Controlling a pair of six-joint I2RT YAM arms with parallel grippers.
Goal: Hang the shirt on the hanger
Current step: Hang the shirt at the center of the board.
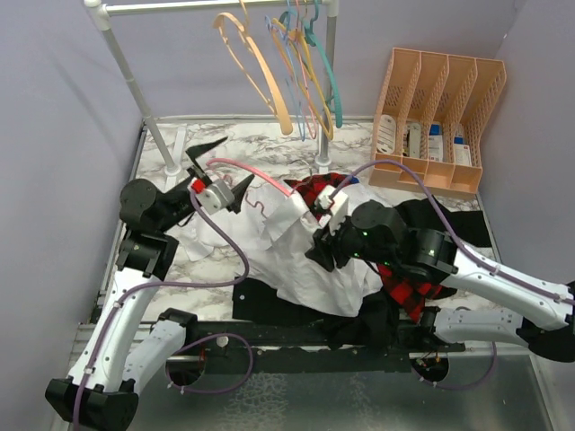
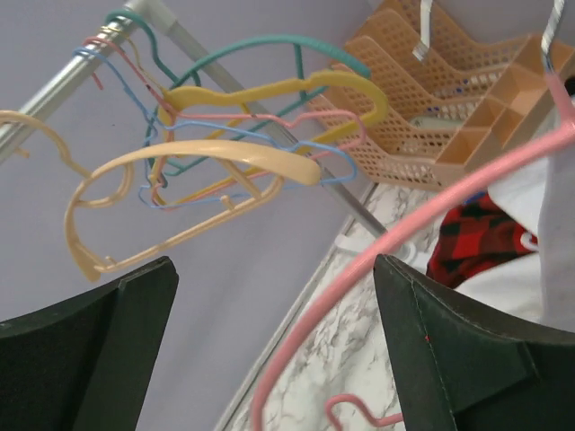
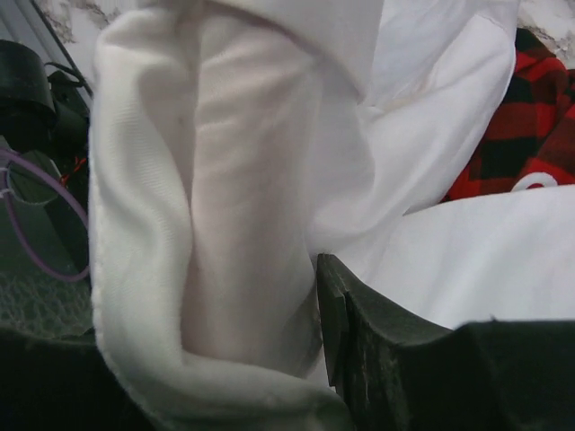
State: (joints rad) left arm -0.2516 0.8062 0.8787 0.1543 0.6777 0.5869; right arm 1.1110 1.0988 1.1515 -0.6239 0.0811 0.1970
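Two claws divide the work. Top view: the left claw [image 1: 237,162] stands open astride the hanger [image 1: 260,172] above the table [image 1: 269,144]. The right claw [image 1: 316,220] holds the shirt [image 1: 305,269] up at the hanger's far end, presumably for threading. Left wrist: the hanger passes between the wide jaws, and contact is unclear. Right wrist: the claw is clamped on a thick shirt fold.

Lavender walls [image 1: 54,108] enclose a marble-patterned tabletop [image 1: 260,144].

The shirt [image 1: 305,260] at centre frame is plain white; the hanger [image 1: 259,171] above it is pink. To its right is a red-and-black plaid shirt [image 1: 409,287], at lower centre a black garment [image 1: 269,301]. The surface [image 1: 260,144] is grey-veined white marble. Upper right, a peach rack [image 1: 440,94].
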